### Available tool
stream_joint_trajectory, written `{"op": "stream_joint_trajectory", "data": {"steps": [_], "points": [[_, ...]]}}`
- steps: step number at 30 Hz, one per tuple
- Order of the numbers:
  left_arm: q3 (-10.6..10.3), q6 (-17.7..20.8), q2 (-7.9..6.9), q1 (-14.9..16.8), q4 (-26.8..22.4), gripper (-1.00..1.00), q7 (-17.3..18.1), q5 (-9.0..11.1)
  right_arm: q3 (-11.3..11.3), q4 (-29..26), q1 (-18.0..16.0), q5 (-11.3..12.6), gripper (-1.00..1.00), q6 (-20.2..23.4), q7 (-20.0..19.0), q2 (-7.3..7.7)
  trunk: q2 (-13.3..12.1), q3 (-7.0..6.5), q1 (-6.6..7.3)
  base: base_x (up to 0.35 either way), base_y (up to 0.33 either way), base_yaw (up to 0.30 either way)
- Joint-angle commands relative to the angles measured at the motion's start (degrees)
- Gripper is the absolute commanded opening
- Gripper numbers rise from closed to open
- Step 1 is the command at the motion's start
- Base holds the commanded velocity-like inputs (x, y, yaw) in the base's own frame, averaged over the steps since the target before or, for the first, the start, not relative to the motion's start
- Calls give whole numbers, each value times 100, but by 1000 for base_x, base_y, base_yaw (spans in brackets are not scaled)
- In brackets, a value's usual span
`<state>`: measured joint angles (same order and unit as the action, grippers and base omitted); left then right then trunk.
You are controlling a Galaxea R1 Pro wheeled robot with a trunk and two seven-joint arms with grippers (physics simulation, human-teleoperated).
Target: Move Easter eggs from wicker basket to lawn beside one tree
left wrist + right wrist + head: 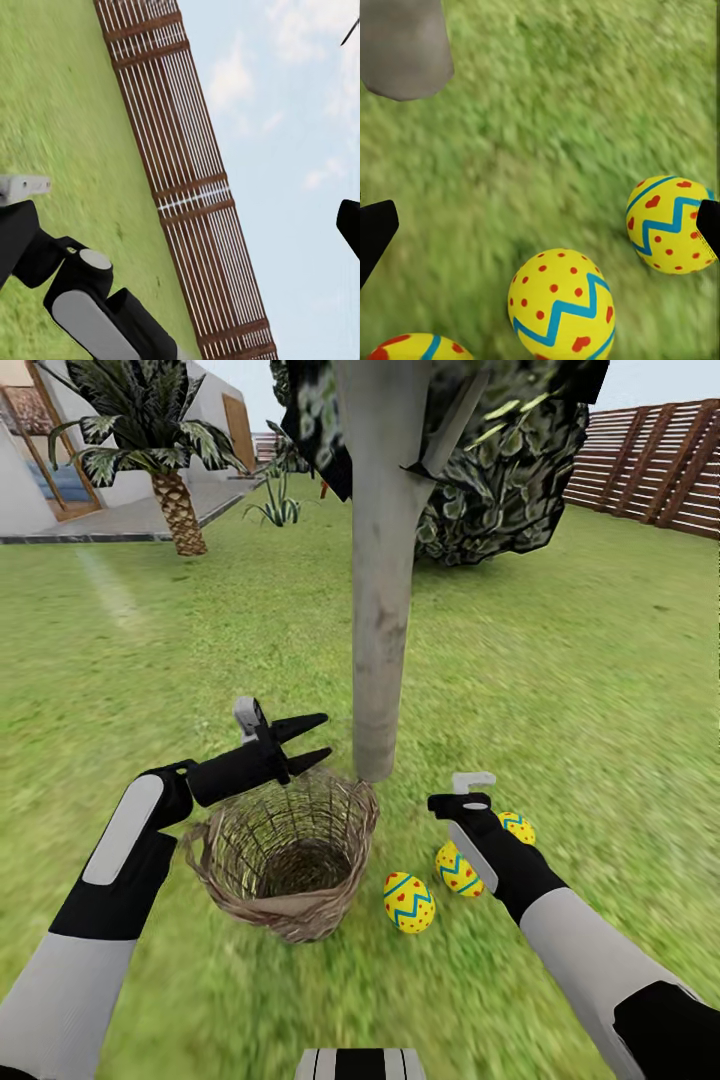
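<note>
3 eggs, 1 wicker basket, 1 tree, 1 palm

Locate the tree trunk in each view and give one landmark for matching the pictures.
Head view: the tree trunk rises at centre, behind the wicker basket.
Left wrist view: not in it.
Right wrist view: its grey base sits in a corner.
Shared landmark: the Easter eggs on the lawn.

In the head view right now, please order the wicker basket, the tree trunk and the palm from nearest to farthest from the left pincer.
Measured from the left pincer:
1. Wicker basket, just below it.
2. Tree trunk, to its right.
3. Palm, far back by the house.
</note>
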<state>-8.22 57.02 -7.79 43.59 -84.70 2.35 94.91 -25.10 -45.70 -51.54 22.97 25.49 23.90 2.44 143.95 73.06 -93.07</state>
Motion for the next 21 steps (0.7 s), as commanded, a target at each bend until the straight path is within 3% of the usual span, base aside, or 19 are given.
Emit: {"op": "stream_joint_trajectory", "data": {"steps": [1, 2, 6, 7, 11, 12, 15, 17, 21], "points": [[71, 14, -36, 11, -10, 100, 22, -25, -28, -9, -5, 59, 100, 20, 55, 10, 0, -18, 3, 0, 0, 0], [127, 27, -76, 13, -12, 100, 18, -25, -26, -9, -5, 55, 100, 22, 54, 17, -1, -40, 6, 0, 0, 0], [231, 67, -540, 17, -12, 100, 19, -25, -15, -9, -5, 58, 100, 19, 40, 117, -7, -129, 16, 0, 0, 0], [237, 68, -581, 19, -12, 100, 19, -25, -14, -9, -5, 58, 100, 19, 39, 122, -8, -151, 19, 0, 0, 0], [425, 72, -1028, 12, -7, 100, 8, -25, -12, -9, -5, 58, 100, 18, 34, 140, -13, -240, 29, 0, 0, 0], [467, 72, -1191, 6, -2, 100, 6, -25, -12, -9, -5, 57, 100, 18, 33, 141, -15, -262, 32, 0, 0, 0], [530, 66, -2080, -28, 40, 100, -26, -63, -14, -9, -5, 51, 100, 16, 29, 143, -19, -328, 39, 0, 0, 0], [535, 69, -2331, -40, 55, 100, -45, -75, -16, -9, -5, 50, 100, 17, 28, 143, -21, -373, 44, 0, 0, 0], [528, 63, -3070, -141, 158, 100, -218, -93, -16, -9, -5, 31, 100, 17, 33, 145, -27, -461, 55, 0, 0, 0]]}}
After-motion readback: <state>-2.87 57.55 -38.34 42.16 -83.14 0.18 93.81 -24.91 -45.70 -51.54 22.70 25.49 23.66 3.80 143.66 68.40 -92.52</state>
